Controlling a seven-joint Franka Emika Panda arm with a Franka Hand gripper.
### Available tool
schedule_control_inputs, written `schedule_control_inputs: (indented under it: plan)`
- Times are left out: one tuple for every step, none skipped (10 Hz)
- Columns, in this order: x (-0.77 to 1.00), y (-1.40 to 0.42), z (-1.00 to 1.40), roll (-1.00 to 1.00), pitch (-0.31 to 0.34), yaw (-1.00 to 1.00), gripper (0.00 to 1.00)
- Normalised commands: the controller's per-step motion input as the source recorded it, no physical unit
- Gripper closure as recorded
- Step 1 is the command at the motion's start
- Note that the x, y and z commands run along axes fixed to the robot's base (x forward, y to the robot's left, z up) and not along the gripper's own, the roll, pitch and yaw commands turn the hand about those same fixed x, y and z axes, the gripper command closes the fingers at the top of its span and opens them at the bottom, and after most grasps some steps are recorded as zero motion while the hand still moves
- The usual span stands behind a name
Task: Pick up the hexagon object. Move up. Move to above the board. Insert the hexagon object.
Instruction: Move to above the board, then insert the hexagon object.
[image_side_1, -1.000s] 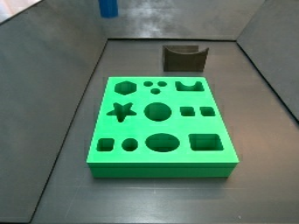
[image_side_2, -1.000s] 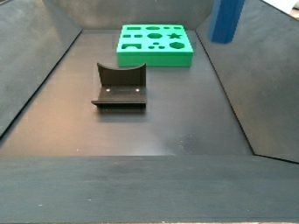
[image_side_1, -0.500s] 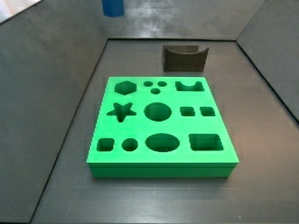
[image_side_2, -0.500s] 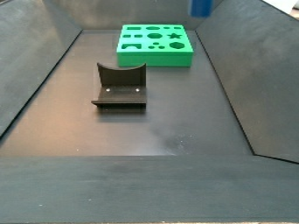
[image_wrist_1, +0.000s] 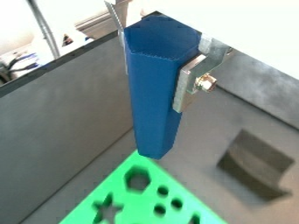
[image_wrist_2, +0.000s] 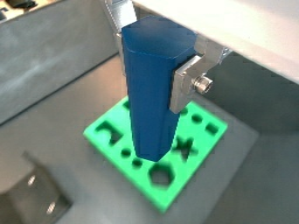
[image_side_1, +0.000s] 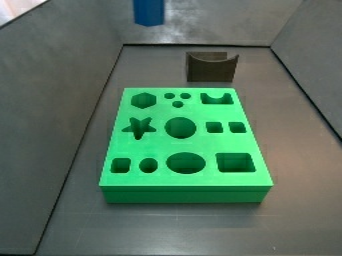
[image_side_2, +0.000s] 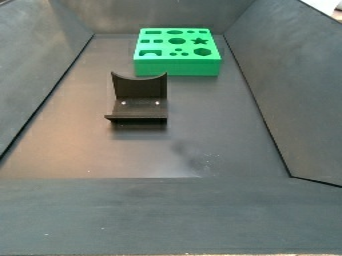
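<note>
Carrying the hexagon (image_wrist_1: 156, 87) high over the surface (image_side_2: 187, 150), the arm appears to be in the third step: the lift looks complete and the travel toward the board (image_side_1: 183, 140) is under way. The pincer (image_wrist_1: 158, 57) is clamped on the hexagon near its upper end; one silver finger plate (image_wrist_1: 190, 80) with its screw shows pressed against a flat side in both wrist views, the opposite plate only as a thin edge.

Location: in a side view only the lower tip of the hexagon (image_side_1: 148, 11) shows at the top edge of the frame, well above and behind the board's far end. In a wrist view its lower end hangs over the far corner of the board (image_wrist_1: 140, 197); in the other wrist view it overlaps the board (image_wrist_2: 158, 153) among the small cutouts. It is well clear of the board, not touching.

Orientation: the long axis stands upright, roughly plumb, the free end pointing straight down at the surface. No tilt is evident.

The fixture (image_side_1: 210, 66) stands beyond the board, apart from it.

Judgement on the next move: the arm needs to bring the hexagon directly over the hexagonal cutout (image_side_1: 143, 98) at the board's far left corner, flats matched to the cutout's sides, before any descent. Whether the flats already line up cannot be told.
</note>
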Motion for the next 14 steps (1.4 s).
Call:
schedule_control_inputs:
  plan:
    - [0.58,-0.97,0.21,0.03,0.148,0.0,1.0]
    - [0.39,-0.57,0.13,0.06,0.149,0.01,1.0]
    - [0.26,-0.35,0.09,0.07,0.133,0.01,1.0]
    - [0.14,-0.18,0.06,0.06,0.09,0.01,1.0]
    - [0.0,0.0,0.0,0.0,-0.01,0.0,1.0]
    - [0.0,0.0,0.0,0.0,-0.02,0.0,1.0]
    - [-0.06,0.0,-0.07,0.0,-0.019,0.0,1.0]
    - [-0.01,0.01,-0.11,0.0,-0.01,0.0,1.0]
    - [0.0,0.07,-0.16,-0.02,0.0,0.0,1.0]
    - [0.0,0.09,-0.19,-0.03,-0.003,0.0,1.0]
    - [-0.01,0.08,-0.24,-0.02,-0.011,0.0,1.0]
    - [0.0,0.1,-0.27,-0.02,-0.074,0.0,1.0]
    - [-0.01,0.14,-0.4,0.0,-0.08,0.0,1.0]
    - [-0.17,0.12,-0.48,0.01,-0.097,0.0,1.0]
